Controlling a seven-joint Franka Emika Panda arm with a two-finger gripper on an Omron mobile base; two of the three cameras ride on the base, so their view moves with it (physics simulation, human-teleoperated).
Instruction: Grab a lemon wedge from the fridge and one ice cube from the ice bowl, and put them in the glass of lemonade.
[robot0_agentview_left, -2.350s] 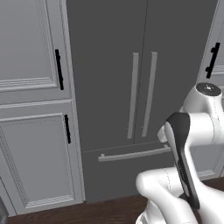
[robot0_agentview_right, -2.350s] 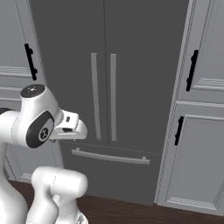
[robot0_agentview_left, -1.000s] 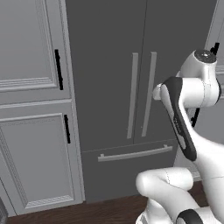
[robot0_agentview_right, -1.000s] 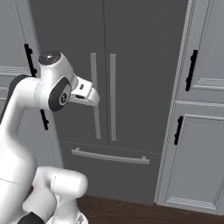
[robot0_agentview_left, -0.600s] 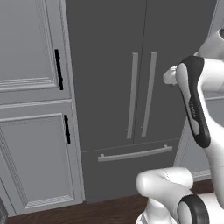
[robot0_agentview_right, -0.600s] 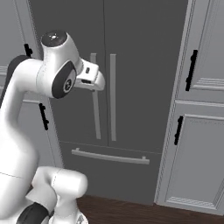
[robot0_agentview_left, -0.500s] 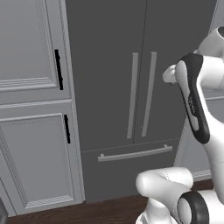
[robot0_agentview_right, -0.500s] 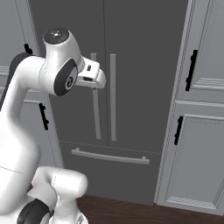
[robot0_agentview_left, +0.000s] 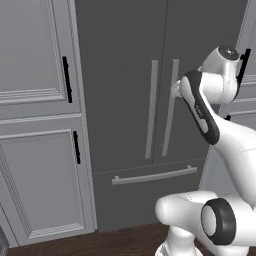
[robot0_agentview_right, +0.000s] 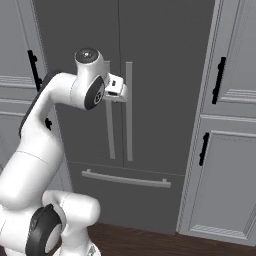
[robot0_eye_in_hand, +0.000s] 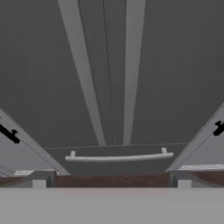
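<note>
Two fridge (robot0_agentview_left: 125, 75) doors shut, bar handles (robot0_agentview_left: 151, 109) side by side at centre seam, drawer below also closed. Gripper (robot0_eye_in_hand: 111, 181) raised in front of upper doors, near the handles, jaws spread wide, nothing between them. Panelled cabinets (robot0_agentview_left: 35, 125) flank both sides.

Pale panelled cabinets (robot0_agentview_left: 35, 125) fill the left of the left base view, an upper door over a lower one, each with a short black handle (robot0_agentview_left: 66, 79) near its right edge. In the right base view, matching cabinets (robot0_agentview_right: 225, 150) stand along the right side, their black handles (robot0_agentview_right: 218, 80) near the left edges. A strip of dark wooden floor (robot0_agentview_right: 150, 242) runs along the bottom.
</note>
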